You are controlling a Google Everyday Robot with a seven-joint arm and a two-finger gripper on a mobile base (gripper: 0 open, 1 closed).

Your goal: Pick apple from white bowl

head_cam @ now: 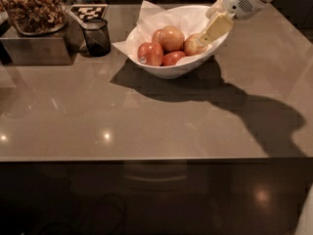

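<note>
The white bowl (166,71), lined with crumpled white paper, stands at the back middle of the counter. Several apples lie in it. The yellow-gold and red apple (192,45) lies at the bowl's right side. A deep red apple (149,54) lies at the left, a large pale apple (170,37) in the middle and a small red one (174,58) in front. My gripper (201,41) reaches down from the upper right into the bowl, with its cream tip against the right side of the yellow-gold and red apple.
A small dark glass cup (96,36) stands left of the bowl. A metal box (34,50) with a jar of nuts on it is at the far left. A black-and-white marker card (88,11) lies behind the cup. The counter's front edge (146,159) runs across.
</note>
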